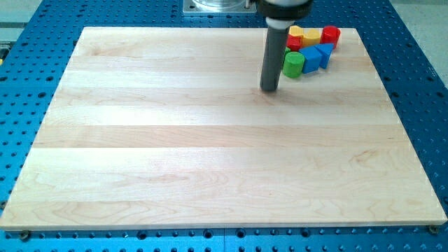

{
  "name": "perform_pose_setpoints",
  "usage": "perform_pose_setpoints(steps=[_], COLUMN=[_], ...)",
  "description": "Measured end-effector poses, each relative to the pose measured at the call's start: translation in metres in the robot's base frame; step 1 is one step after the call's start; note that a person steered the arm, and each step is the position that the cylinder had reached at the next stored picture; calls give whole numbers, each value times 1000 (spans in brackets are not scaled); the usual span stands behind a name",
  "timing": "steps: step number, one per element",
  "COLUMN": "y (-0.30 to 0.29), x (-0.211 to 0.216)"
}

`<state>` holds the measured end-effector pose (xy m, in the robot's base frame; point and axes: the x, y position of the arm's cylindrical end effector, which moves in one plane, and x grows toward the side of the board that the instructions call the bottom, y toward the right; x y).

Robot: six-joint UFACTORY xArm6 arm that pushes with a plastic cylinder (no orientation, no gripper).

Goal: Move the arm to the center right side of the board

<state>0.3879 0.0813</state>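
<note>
My tip (269,89) rests on the wooden board (210,154) in its upper right part, just left of and below a tight cluster of blocks. The rod rises from the tip to the view's top. Nearest the tip is a green cylinder (293,64). Right of it are a blue block (310,60) and a second blue block (324,54). Behind them are a yellow block (297,31), another yellow block (311,36), a red block (295,43) and a red cylinder (330,35). The tip touches no block.
The board lies on a blue perforated table (420,84). A grey metal mount (213,5) sits at the view's top above the board's far edge.
</note>
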Motion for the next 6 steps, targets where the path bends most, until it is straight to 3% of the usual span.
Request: perform_pose_setpoints(steps=[1, 2, 4, 5, 6], y=[26, 84, 117, 158, 183], x=[45, 54, 62, 53, -13])
